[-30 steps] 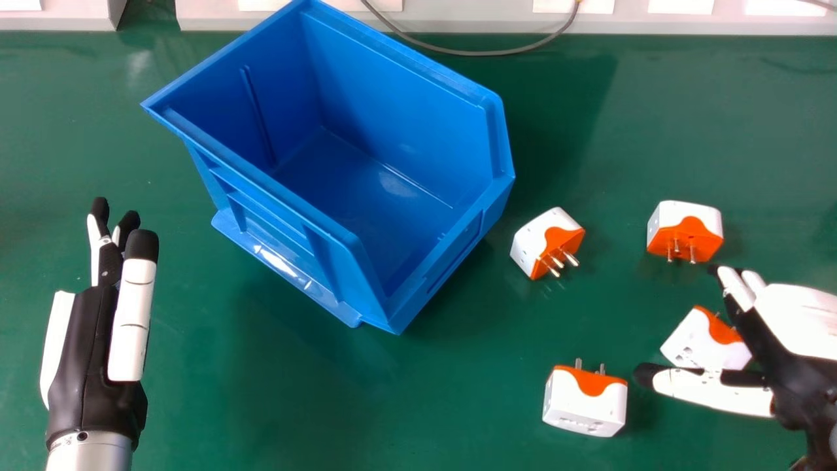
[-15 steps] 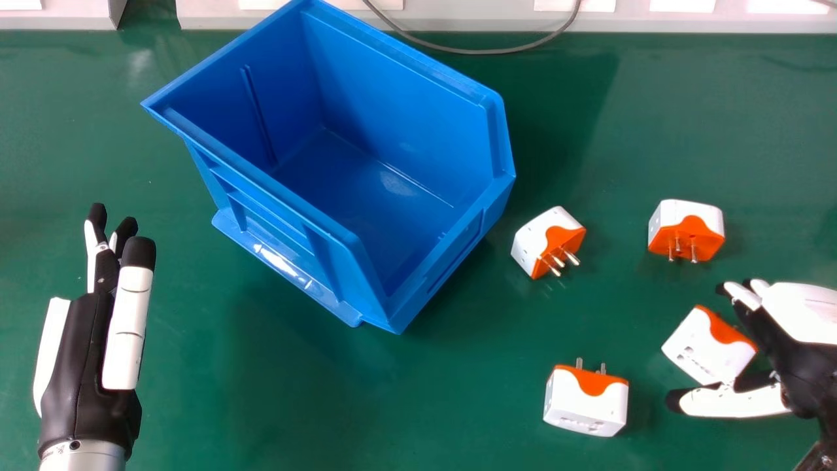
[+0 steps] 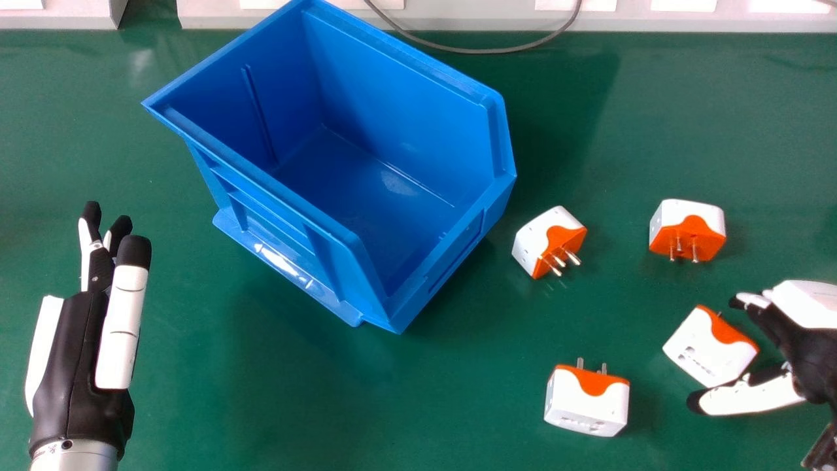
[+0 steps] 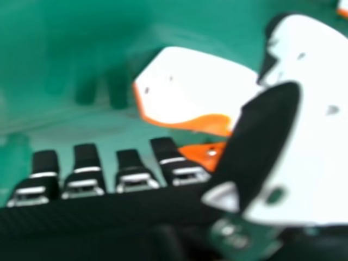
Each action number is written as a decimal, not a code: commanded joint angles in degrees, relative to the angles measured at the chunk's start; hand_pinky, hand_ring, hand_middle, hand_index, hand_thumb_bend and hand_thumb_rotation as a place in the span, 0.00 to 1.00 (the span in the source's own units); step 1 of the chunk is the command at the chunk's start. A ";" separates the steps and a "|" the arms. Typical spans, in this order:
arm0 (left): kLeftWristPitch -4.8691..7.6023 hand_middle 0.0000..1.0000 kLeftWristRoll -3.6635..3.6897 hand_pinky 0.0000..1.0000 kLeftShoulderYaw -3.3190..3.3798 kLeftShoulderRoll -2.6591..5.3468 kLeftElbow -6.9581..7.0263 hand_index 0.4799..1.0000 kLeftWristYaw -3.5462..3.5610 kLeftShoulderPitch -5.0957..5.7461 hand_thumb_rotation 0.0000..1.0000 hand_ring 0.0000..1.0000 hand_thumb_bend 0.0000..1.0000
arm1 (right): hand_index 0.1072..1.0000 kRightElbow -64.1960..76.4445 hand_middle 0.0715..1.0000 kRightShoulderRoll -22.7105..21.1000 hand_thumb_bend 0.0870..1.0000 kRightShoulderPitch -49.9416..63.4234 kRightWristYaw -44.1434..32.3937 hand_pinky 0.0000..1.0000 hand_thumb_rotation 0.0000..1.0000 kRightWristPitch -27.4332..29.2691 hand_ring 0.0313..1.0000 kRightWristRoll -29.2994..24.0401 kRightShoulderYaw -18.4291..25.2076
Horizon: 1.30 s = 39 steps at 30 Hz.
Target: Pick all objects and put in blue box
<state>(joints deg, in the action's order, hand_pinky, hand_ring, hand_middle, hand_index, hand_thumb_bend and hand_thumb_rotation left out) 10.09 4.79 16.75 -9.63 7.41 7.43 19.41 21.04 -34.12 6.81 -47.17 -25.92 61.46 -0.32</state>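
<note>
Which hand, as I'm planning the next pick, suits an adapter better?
Right, I'd judge: the right hand is open beside the nearest adapter, while the left hand is on the other side of the blue box.

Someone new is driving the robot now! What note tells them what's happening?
Left hand: open, holding nothing, at the head view's left.
Right hand: open beside one plug; can't tell if touching.
Also on the green table: box-side plug, far plug, near plug.
Done: none in the blue box yet.
Left: put all four in.
</note>
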 commanded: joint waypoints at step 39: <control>0.03 1.00 1.39 1.00 0.52 -0.41 2.40 1.00 0.17 0.81 1.00 1.00 0.76 | 0.55 -13.71 0.52 -5.04 0.49 -12.65 0.08 0.41 0.46 0.03 0.47 -1.41 -11.20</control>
<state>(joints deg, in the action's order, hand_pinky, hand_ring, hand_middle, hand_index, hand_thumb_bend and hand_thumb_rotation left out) 9.69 5.62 16.80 -9.58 8.92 7.44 20.00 8.45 -38.45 -5.96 -46.49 -26.07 60.96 -11.01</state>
